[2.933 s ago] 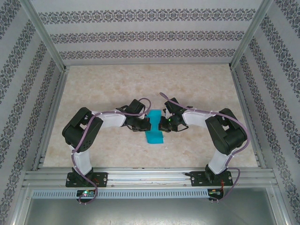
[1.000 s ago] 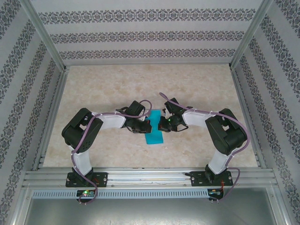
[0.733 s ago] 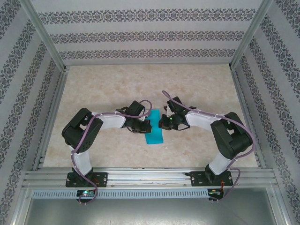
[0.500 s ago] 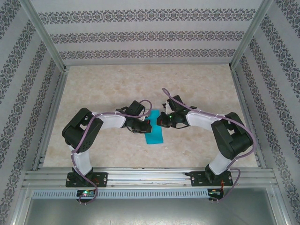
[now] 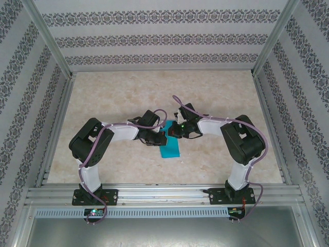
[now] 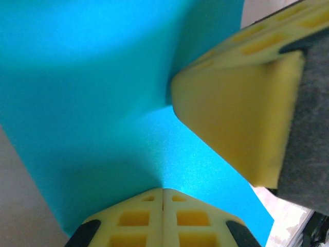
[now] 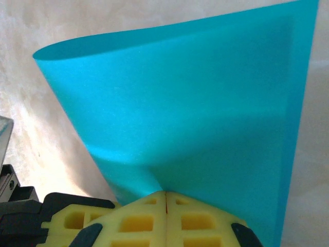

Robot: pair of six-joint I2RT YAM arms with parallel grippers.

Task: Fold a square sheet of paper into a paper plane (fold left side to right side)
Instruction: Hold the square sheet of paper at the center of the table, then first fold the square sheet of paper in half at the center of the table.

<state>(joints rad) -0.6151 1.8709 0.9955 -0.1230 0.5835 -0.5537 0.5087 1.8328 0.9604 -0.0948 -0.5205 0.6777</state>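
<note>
at the middle of the table (image 5: 118,98) we see the sheet of paper (image 5: 170,149) lying as a narrow teal-blue strip, its long side running away from us. the left gripper (image 5: 158,138) and the right gripper (image 5: 172,131) lean in over its far half from either side, close together.

from the left wrist, the left gripper is clenched. its yellow pads (image 6: 144,221) meet in a thin seam and the tips sit right against the blue surface. we cannot tell whether a layer is caught between them or merely pressed down. one of the right gripper's fingers (image 6: 231,118) shows there too, tilted, touching the paper just beside a soft dent.

from the right wrist, the right gripper is clenched as well, pads together, tips against the paper where it puckers. the sheet is doubled over loosely. its upper layer bows up in a rounded, uncreased curve on the left, while its right edge runs straight. bare marbled table shows on both sides of the sheet.
</note>
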